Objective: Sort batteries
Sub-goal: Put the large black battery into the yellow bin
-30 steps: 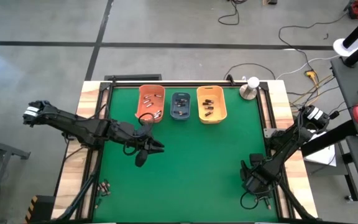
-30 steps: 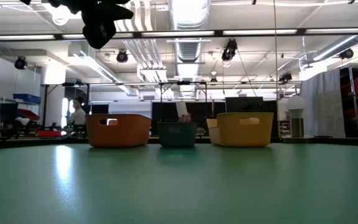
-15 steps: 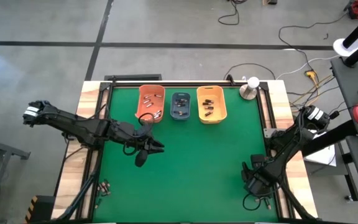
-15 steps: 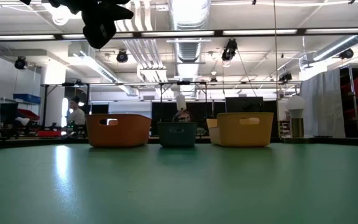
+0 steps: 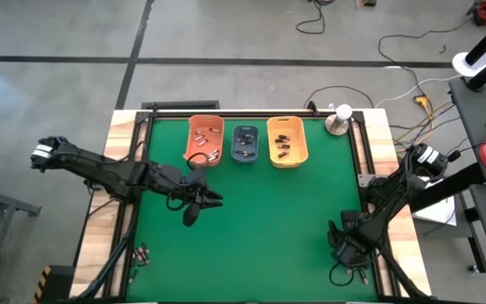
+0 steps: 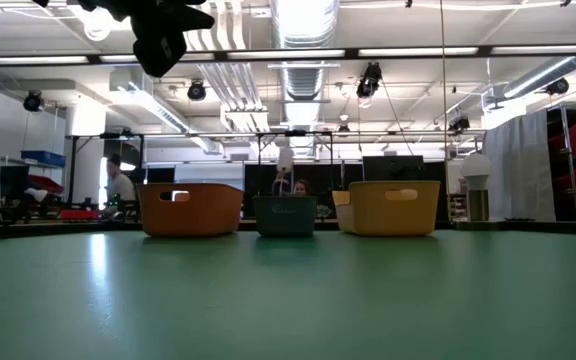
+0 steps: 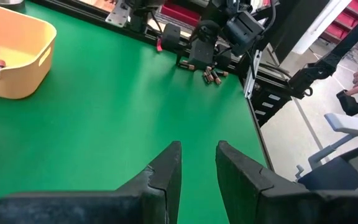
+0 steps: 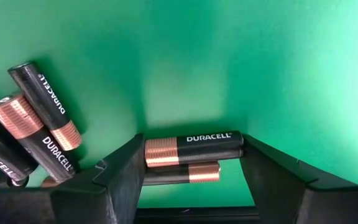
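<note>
Three bins stand in a row at the table's far side: orange (image 5: 204,139), blue-grey (image 5: 245,143) and yellow-orange (image 5: 286,141), each with a few batteries inside. My right gripper (image 5: 348,249) is down at the mat (image 5: 268,228) near the table's near right corner, shut on a black and copper battery (image 8: 193,148). A second battery (image 8: 182,172) lies just beside that one, and more loose batteries (image 8: 42,118) lie close by. My left gripper (image 7: 197,163) hangs open and empty, high over the mat's left half, near the orange bin. My right gripper has the battery lengthwise between its two fingers, one finger (image 8: 123,168) at the copper end (image 8: 151,150) and the other (image 8: 266,168) at the black end (image 8: 238,144). The fingers point down from above. The battery lies level at the mat; whether it is lifted clear cannot be told.
A lamp base (image 5: 337,124) stands at the far right corner. The table's right rail (image 5: 369,211) runs close beside my right arm. Green mat stretches between the bins and the near edge. A few small dark items (image 5: 142,252) lie on the mat at the near left.
</note>
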{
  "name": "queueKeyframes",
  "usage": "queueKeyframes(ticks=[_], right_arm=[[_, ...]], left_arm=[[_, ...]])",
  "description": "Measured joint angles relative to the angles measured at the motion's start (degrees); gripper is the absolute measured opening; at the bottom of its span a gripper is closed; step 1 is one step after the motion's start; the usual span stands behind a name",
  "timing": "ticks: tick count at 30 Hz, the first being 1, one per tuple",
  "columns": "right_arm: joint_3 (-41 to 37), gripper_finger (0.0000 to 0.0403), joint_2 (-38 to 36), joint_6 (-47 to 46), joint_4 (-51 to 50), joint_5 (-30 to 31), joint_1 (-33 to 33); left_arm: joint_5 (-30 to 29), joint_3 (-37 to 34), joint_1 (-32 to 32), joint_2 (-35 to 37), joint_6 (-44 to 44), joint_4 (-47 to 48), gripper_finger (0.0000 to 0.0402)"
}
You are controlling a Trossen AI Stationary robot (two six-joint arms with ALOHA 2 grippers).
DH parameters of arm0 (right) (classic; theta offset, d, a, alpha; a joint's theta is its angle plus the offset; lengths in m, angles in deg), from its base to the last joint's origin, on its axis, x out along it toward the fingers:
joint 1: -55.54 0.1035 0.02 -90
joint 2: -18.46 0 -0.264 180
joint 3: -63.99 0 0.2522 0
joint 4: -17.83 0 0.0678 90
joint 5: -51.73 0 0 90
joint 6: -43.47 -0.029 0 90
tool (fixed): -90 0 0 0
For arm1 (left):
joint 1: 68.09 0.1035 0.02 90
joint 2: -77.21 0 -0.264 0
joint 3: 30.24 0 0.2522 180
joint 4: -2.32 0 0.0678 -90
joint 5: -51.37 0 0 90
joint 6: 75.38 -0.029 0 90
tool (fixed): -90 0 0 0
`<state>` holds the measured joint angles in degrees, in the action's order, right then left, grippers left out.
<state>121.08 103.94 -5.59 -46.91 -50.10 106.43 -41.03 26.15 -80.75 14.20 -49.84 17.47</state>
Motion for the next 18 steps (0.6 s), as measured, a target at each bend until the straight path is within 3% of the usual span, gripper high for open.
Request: queueKeyframes(ticks=[10, 18], right_arm=[[6.4, 0.0236, 0.1, 1.6, -3.3, 2.0, -3.9], [18.4, 0.0228, 0.0, 10.8, -9.3, 11.9, -16.7]], left_arm=[[-0.2, 0.0, 0.2, 2.5, -3.3, 0.0, 0.008], [-4.4, 0.0, 0.6, 3.0, -5.5, 0.0, 0.008]])
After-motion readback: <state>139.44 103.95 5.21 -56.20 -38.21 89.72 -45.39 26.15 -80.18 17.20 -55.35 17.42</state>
